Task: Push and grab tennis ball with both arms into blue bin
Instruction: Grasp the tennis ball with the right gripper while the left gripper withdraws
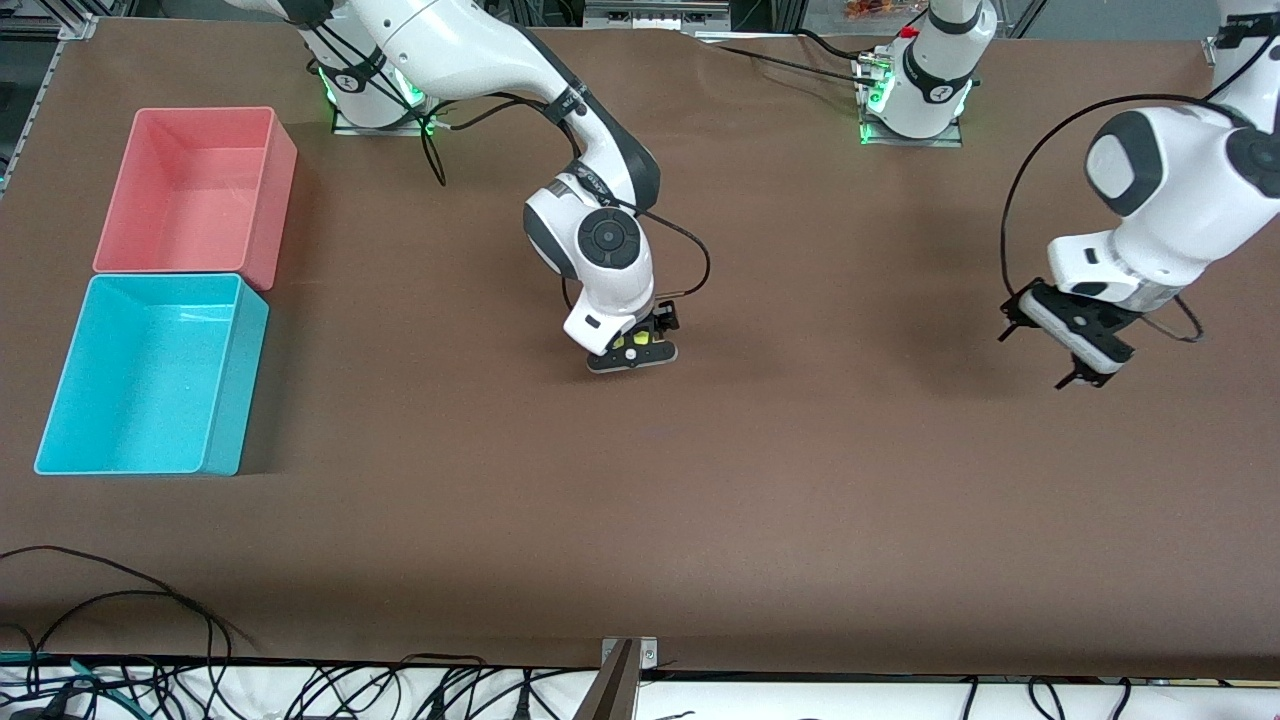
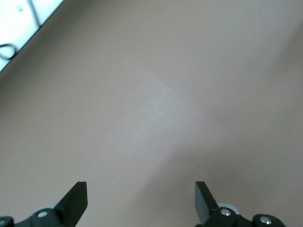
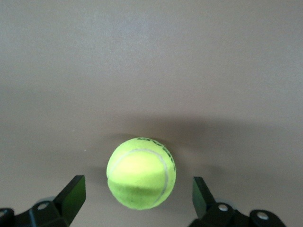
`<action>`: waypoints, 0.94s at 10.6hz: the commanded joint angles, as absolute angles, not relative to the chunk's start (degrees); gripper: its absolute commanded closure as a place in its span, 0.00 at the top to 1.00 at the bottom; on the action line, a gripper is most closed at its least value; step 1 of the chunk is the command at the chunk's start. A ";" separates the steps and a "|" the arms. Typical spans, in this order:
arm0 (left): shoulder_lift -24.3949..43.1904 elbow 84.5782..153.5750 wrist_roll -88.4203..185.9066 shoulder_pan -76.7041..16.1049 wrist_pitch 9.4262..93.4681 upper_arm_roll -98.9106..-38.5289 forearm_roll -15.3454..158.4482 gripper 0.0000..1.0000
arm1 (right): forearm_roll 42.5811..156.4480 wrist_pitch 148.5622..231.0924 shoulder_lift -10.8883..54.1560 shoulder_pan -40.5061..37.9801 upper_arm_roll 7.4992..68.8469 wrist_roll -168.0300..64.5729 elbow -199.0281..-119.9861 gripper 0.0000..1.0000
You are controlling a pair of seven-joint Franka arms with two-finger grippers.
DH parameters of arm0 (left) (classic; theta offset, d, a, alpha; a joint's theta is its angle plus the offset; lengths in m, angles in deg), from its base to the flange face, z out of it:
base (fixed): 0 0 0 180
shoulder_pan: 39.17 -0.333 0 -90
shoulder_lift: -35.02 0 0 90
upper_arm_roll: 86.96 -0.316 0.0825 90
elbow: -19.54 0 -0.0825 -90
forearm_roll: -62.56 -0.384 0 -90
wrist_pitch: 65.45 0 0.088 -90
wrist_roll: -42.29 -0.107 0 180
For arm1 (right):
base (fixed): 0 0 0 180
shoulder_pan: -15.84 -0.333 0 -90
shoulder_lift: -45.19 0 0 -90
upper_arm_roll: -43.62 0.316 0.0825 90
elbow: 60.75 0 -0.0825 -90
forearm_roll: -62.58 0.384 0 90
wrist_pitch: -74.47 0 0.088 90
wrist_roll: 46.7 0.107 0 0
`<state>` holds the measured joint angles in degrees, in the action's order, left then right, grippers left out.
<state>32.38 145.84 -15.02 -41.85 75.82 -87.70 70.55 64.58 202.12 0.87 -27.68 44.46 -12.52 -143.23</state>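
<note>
Tennis ball (image 3: 141, 172) between spread right claw (image 3: 137, 198) fingers — front view mostly hides it

The tennis ball (image 3: 141, 172) is bright yellow-green with a pale curved seam and faint dark lettering near its top. The surface (image 1: 800, 480) is plain matte brown. The blue bin (image 1: 60, 400) is cyan all over; the bin (image 1: 285, 170) beside it is salmon pink. Both arms are glossy white with black joints and black cables, and their bases glow green. The right pincer (image 1: 640, 350) and left pincer (image 1: 1075, 345) have black fingers.
</note>
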 commanded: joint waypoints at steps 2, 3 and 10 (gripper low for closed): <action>35.72 145.31 -12.82 -43.48 70.87 -87.48 71.61 1.00 | 64.78 202.17 -1.22 -28.37 44.41 -11.19 -141.52 1.00; 35.90 144.27 -11.94 -43.48 69.13 -87.48 71.61 1.00 | 64.78 202.09 -1.48 -28.37 44.33 -11.28 -141.52 1.00; 37.65 126.51 2.12 -43.39 41.36 -87.22 64.32 1.00 | 62.84 203.23 -2.10 -28.46 44.24 -11.28 -141.61 0.14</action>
